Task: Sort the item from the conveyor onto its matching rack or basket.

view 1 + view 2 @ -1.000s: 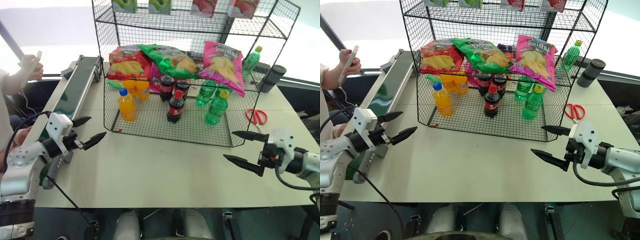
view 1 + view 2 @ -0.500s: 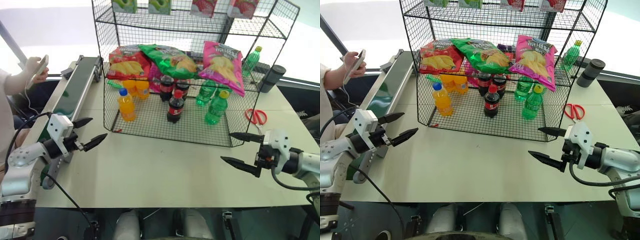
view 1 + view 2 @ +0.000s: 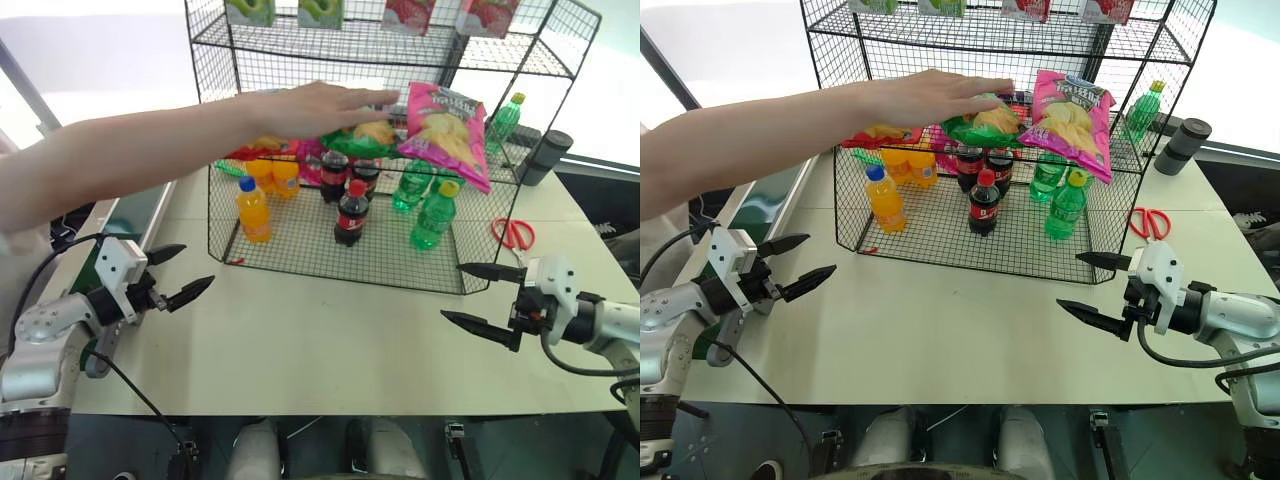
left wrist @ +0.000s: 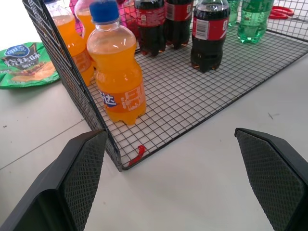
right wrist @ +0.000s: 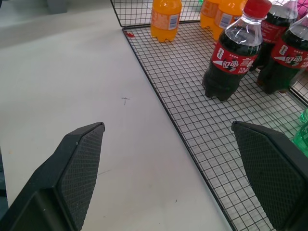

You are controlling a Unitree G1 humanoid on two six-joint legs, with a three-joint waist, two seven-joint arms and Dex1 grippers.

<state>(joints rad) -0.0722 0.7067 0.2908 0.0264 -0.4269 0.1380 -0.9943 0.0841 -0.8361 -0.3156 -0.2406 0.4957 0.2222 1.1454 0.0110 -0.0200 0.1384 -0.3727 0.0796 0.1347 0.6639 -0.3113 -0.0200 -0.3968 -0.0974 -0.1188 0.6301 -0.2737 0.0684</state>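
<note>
cola bottles [image 5: 234, 60] show red labels; writing unreadable.

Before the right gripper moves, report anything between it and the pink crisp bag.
Nothing stands between the open right gripper and the pink crisp bag, which lies on top of the rack's caged section. A person's arm reaches over the green bag beside it.

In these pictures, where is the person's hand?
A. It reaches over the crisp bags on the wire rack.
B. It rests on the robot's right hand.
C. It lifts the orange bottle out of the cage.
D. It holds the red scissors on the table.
A: the person's hand stretches in over the green crisp bag, beside the pink crisp bag on the rack; the scissors and the orange bottle lie untouched.
</note>
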